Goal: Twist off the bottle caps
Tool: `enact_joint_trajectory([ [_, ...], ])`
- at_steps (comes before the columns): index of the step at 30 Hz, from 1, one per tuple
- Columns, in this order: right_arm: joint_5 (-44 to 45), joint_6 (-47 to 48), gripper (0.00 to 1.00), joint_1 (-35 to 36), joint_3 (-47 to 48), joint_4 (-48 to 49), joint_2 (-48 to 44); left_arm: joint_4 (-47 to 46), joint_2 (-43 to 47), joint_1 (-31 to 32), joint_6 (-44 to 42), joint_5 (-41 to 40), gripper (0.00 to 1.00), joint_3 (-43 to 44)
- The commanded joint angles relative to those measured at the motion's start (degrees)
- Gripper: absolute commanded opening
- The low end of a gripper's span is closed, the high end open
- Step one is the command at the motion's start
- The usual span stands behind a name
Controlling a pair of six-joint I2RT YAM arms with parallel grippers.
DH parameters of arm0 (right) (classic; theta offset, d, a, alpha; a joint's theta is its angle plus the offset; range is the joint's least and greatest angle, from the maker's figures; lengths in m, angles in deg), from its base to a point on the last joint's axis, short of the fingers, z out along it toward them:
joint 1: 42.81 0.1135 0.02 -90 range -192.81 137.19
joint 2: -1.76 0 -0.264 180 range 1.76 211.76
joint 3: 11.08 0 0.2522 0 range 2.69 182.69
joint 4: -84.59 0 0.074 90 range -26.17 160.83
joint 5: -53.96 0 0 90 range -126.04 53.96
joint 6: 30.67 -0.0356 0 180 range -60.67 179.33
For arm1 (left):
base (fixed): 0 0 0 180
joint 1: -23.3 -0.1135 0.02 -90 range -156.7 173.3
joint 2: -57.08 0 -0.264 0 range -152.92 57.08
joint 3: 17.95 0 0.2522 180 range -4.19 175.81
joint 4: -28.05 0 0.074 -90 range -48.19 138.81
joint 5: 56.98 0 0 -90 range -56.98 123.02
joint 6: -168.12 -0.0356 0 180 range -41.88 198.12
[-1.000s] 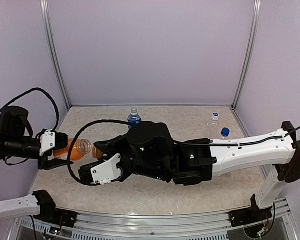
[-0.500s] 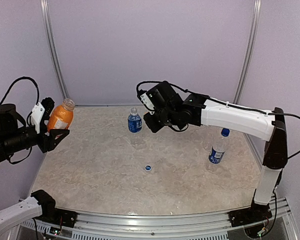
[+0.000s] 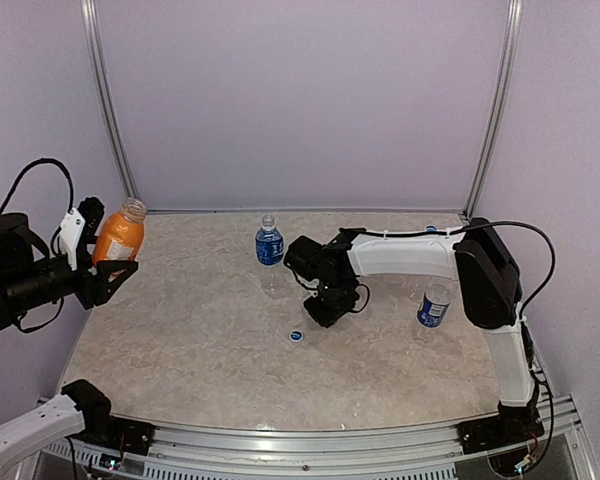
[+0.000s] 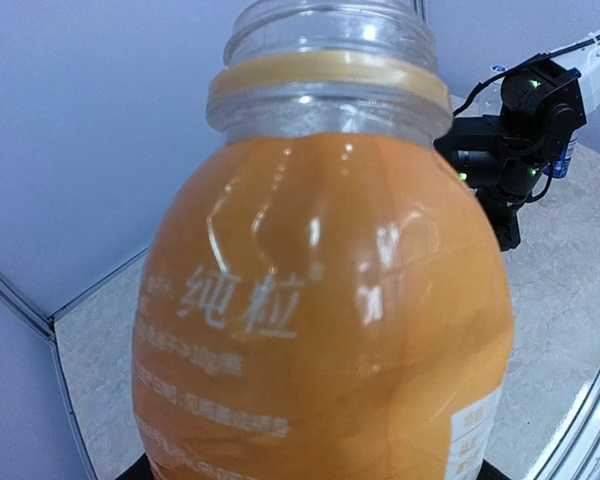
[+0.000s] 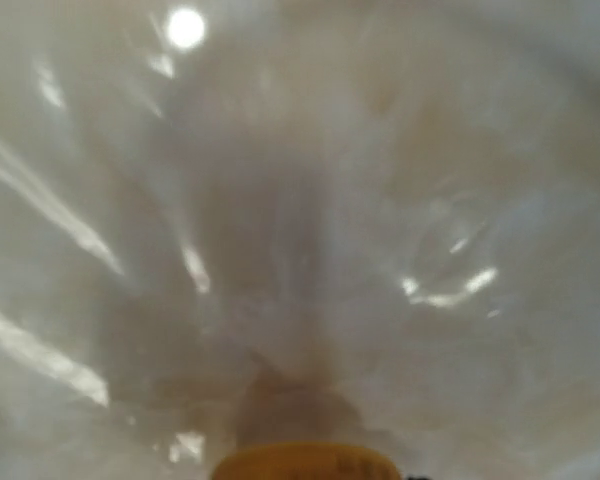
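Observation:
My left gripper (image 3: 108,262) is shut on the short orange bottle (image 3: 119,236) and holds it upright above the table's left edge. Its neck is open with no cap, and it fills the left wrist view (image 4: 320,300). My right gripper (image 3: 323,308) points down, close to the table at the middle. The right wrist view is blurred; an orange cap (image 5: 306,462) sits at its bottom edge where the jaws are. One blue-label bottle (image 3: 269,243) stands at the back middle, another (image 3: 432,304) at the right. I can barely make out the unlabelled bottle.
A loose blue cap (image 3: 296,336) lies on the table just left of my right gripper. Another small cap (image 3: 431,229) sits on the unlabelled bottle near the back right corner. The right arm (image 3: 400,255) is folded across the middle right. Purple walls enclose the table.
My right gripper left the orange bottle's neck, swung across the back, then came down to the table beside the blue cap. My left gripper raised the orange bottle upright and now holds still.

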Motion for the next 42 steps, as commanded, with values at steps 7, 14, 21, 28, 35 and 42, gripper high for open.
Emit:
enact_joint_trajectory([
  [7,-3.50,-0.62,0.44,-0.87,-0.12,-2.25,3.03,-1.64,0.70,-0.39,-0.89,1.83,0.32,0.08],
  [14,-1.46,-0.88,0.71,-0.87,3.96,-4.93,-1.00,-0.19,1.42,-0.43,-1.13,8.11,0.32,0.17],
  [21,-6.25,12.21,0.75,6.04,8.82,10.98,-14.78,1.28,4.04,-0.32,-1.39,23.16,0.33,0.05],
  [28,-34.00,23.04,0.91,15.46,-10.29,65.75,-29.44,0.61,5.45,-0.33,-1.20,30.77,0.35,-1.06],
  [35,-40.20,19.52,0.91,17.41,5.01,71.83,-17.43,-0.35,5.39,-0.17,-1.70,31.68,0.35,-0.88],
  [42,-45.10,15.52,0.80,17.55,15.17,69.83,-8.99,-0.50,5.60,-0.12,-2.11,31.11,0.35,-1.43],
])
